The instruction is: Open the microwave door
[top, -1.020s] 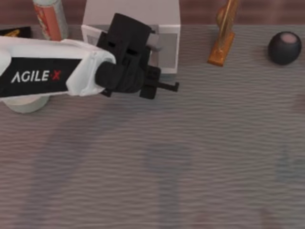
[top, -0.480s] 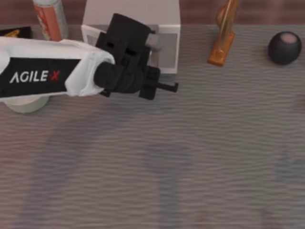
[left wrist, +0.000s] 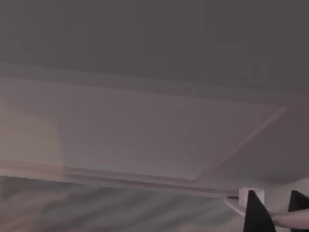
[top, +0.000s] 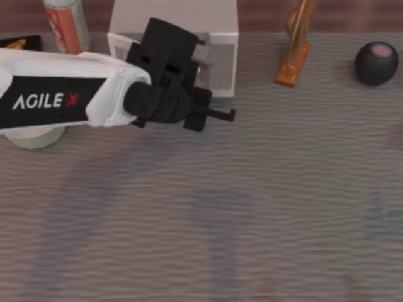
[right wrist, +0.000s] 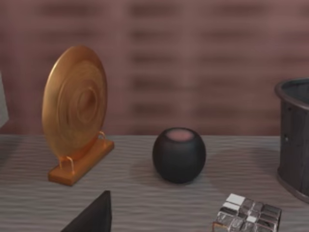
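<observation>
Top view: you look straight down on the table (top: 252, 207); microwave (top: 189, 19) at 12 o'clock. Left wrist cam: v. close, facing the microwave door (left wrist: 145, 130). Right wrist cam: low, level w/ tabletop, farther back; shares w/ top view the gold disc (right wrist: 75, 104) & dark sphere (right wrist: 179, 154).

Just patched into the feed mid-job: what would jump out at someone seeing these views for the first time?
The left arm reaching across from the table's left, its black left gripper at the microwave standing at the back edge. In the left wrist view its fingertips sit either side of the pale handle of the microwave door. To the right stand an upright golden disc and a dark ball.
</observation>
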